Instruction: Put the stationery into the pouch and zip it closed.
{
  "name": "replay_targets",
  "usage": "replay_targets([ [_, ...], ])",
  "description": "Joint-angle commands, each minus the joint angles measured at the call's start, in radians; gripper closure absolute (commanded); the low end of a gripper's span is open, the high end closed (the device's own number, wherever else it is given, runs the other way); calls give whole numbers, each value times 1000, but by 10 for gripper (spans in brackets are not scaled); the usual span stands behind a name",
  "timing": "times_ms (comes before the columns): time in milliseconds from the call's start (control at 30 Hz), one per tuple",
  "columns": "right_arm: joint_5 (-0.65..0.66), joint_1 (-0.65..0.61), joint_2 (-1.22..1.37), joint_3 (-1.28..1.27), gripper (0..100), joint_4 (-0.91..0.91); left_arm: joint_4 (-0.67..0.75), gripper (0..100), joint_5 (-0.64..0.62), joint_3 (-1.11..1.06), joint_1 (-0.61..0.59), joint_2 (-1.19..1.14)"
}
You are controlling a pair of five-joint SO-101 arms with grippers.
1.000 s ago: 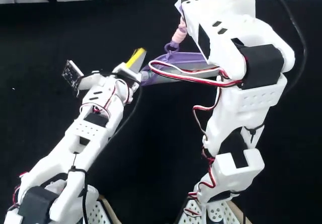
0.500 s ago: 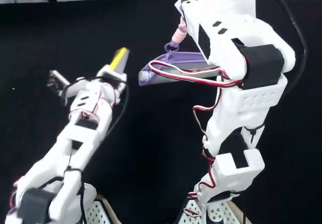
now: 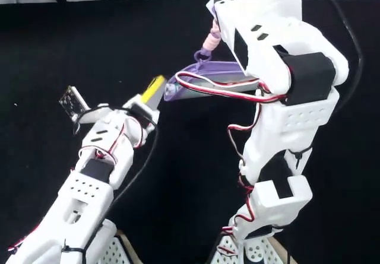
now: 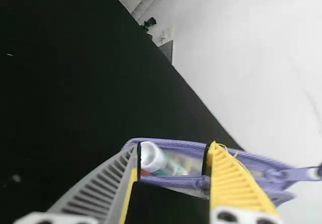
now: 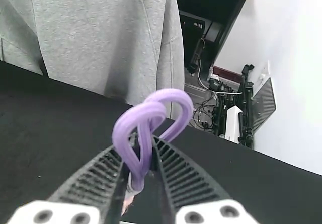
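A purple-edged clear pouch point(image 3: 205, 75) hangs above the black table, held up by its purple loop point(image 5: 151, 118). My right gripper point(image 5: 138, 156) is shut on that loop. A pink charm point(image 3: 211, 39) and a purple ring point(image 3: 203, 55) dangle by the pouch's upper edge. My left gripper point(image 3: 153, 92) stands open just off the pouch's left end, not touching it. In the left wrist view the pouch point(image 4: 241, 161) lies beyond the grey and yellow fingers point(image 4: 226, 178), and a white tube-like item point(image 4: 151, 156) shows inside it.
The right arm point(image 3: 285, 80) rises tall over the table's right half, with red and white cables looping across the front of the pouch. The black table point(image 3: 71, 44) stretches to the left. Behind it are a grey draped cloth point(image 5: 95, 38) and a dark shelf with cables point(image 5: 211, 38).
My left gripper drew back leftward from the pouch's end, then came back toward it and now sits lower. The right arm and pouch have stayed still.
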State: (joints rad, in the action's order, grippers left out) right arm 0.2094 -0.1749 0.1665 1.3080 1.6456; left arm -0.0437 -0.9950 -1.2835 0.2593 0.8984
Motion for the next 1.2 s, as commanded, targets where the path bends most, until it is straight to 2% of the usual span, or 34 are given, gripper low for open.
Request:
replay_targets([
  [0,-9,9,-12,44,988,-29,-6,779,26,5,-61,-32],
  [167,-9,8,-12,44,988,-29,2,779,29,41,-74,-189],
  [400,-9,12,-12,44,988,-29,2,779,29,153,-35,-410],
  [533,-9,11,-12,44,988,-29,2,779,29,153,-30,-396],
  [933,-9,8,-12,44,988,-29,3,776,28,99,-7,-164],
  [1167,-9,8,-12,44,988,-29,227,776,37,45,-56,-270],
])
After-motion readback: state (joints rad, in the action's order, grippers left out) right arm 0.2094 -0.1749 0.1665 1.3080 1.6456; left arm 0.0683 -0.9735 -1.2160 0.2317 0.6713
